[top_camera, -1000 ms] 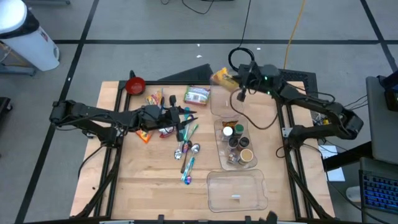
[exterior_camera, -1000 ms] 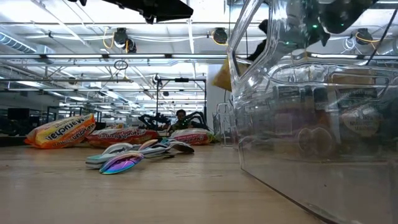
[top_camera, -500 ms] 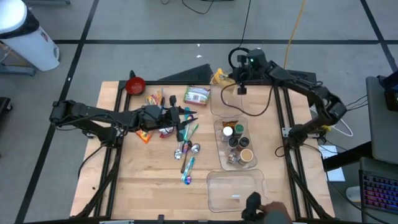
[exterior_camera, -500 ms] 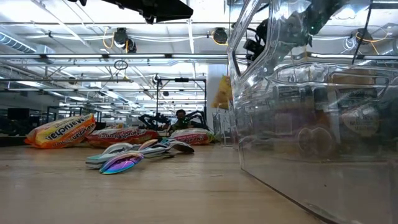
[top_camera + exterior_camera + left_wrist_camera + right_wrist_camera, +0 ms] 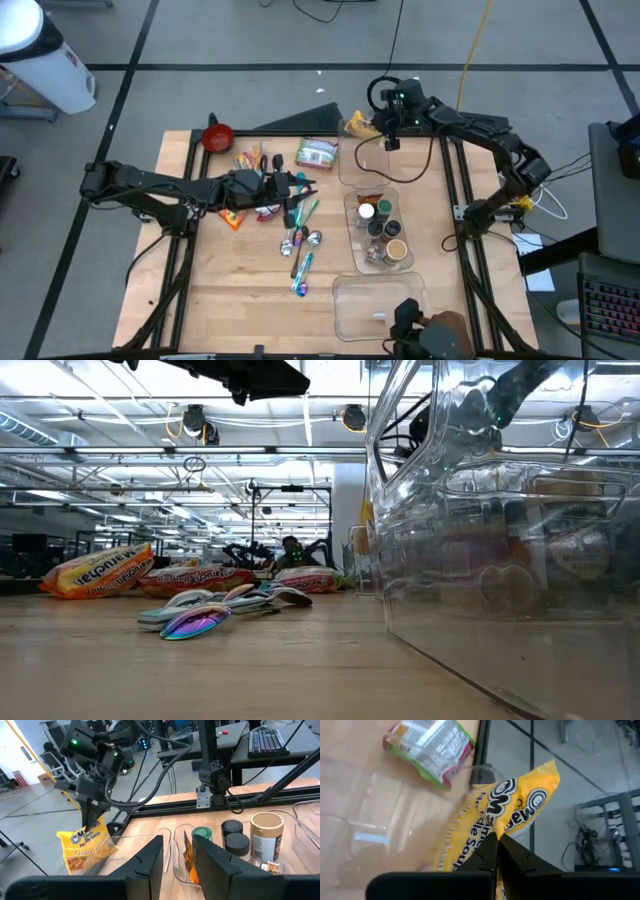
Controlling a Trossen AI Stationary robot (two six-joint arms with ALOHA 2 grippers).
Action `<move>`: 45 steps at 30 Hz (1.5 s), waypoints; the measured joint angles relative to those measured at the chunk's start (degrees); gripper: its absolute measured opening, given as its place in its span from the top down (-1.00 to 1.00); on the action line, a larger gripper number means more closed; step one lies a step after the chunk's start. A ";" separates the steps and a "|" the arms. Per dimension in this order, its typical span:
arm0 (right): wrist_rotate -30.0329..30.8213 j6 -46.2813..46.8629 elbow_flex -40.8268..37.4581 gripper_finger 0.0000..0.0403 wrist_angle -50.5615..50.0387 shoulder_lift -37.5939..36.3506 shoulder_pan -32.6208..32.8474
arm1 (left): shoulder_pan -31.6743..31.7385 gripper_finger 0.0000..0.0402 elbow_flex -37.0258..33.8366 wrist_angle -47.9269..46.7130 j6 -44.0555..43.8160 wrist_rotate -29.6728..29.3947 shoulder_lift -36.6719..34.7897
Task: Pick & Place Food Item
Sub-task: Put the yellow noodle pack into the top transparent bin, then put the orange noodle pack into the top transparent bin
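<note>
A yellow noodle-soup packet (image 5: 358, 124) hangs at the table's far edge, beside the far clear bin (image 5: 345, 165). My right gripper (image 5: 378, 126) is shut on it. The left wrist view shows the packet (image 5: 87, 847) dangling under that gripper (image 5: 93, 815). Near the table's middle my left gripper (image 5: 300, 187) hovers level above the snack packets (image 5: 250, 165) and spoons (image 5: 300, 250). Its fingers (image 5: 150, 862) stand apart with nothing between them. My right gripper pinches the packet's upper end (image 5: 91, 823) between its two shut fingers (image 5: 487, 851). It comes slanting down from the table's right side. The packet hangs below the fingers, tilted. I cannot tell whether its lower end (image 5: 75, 866) touches anything.
A green packet (image 5: 317, 153) and a red bowl (image 5: 217, 136) lie at the far side. A clear bin (image 5: 350, 215) holds spice jars (image 5: 380, 225). An empty clear tray (image 5: 380, 305) sits near the front edge, where a person's hand (image 5: 435, 335) shows.
My right gripper has gone a little toward the table's far edge and down, rolling its wrist, still shut on the yellow packet. The packet has sunk lower beside the far clear bin. A person's hand has come in at the front edge.
</note>
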 joint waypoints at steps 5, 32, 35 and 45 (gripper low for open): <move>-0.53 -0.90 0.00 1.00 -0.45 -0.03 -1.36 | -0.02 0.44 0.00 0.07 0.03 0.00 0.00; 1.45 8.08 -0.02 0.62 4.93 6.82 -2.05 | -0.01 0.44 -0.02 0.01 0.00 0.00 0.00; 1.46 9.53 -0.02 0.46 5.45 6.22 -2.05 | -0.02 0.44 -0.02 0.00 -0.02 0.00 0.00; 2.37 15.13 -0.02 0.14 6.04 -0.85 0.24 | -0.02 0.44 -0.02 -0.26 -0.15 -0.02 0.00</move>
